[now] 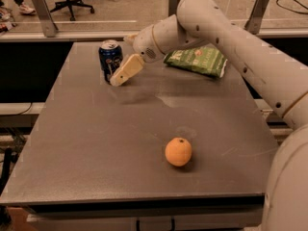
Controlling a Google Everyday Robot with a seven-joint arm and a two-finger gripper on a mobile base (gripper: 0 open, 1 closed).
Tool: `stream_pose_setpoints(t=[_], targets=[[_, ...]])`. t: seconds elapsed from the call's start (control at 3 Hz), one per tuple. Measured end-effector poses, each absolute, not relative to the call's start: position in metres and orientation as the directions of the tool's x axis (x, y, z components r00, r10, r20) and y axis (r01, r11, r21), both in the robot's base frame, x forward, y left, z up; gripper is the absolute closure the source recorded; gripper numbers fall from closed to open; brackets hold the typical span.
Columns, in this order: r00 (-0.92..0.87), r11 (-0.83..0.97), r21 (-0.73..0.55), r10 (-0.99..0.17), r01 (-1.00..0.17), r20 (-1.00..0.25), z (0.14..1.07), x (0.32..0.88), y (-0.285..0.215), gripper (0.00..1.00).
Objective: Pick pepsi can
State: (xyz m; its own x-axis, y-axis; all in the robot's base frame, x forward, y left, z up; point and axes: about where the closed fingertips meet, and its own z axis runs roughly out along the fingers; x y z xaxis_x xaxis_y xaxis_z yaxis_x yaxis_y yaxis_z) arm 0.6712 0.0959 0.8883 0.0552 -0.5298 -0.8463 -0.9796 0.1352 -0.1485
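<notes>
The pepsi can (pixel 109 57) is dark blue with a silver top and stands upright at the far left of the grey table (pixel 96 143). My gripper (pixel 118 78) reaches in from the right on a white arm and sits right at the can's right side, low near its base, partly in front of it. I cannot tell whether it touches the can.
An orange (pixel 178 151) lies near the front middle of the table. A green chip bag (pixel 196 59) lies at the far right, behind my arm (pixel 226 37). The table's left edge is close to the can. Office chairs stand beyond the table.
</notes>
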Motion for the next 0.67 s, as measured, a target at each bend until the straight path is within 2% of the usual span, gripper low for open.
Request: stream_pose_setpoints(t=[0.33,0.67], targets=[[0.017,0.130,-0.088,-0.468,-0.988,-0.884,0.879,0.674,0.118,0.18],[-0.004,0.119,-0.050,-0.418,-0.992,-0.908,0.880,0.675,0.129,0.41]])
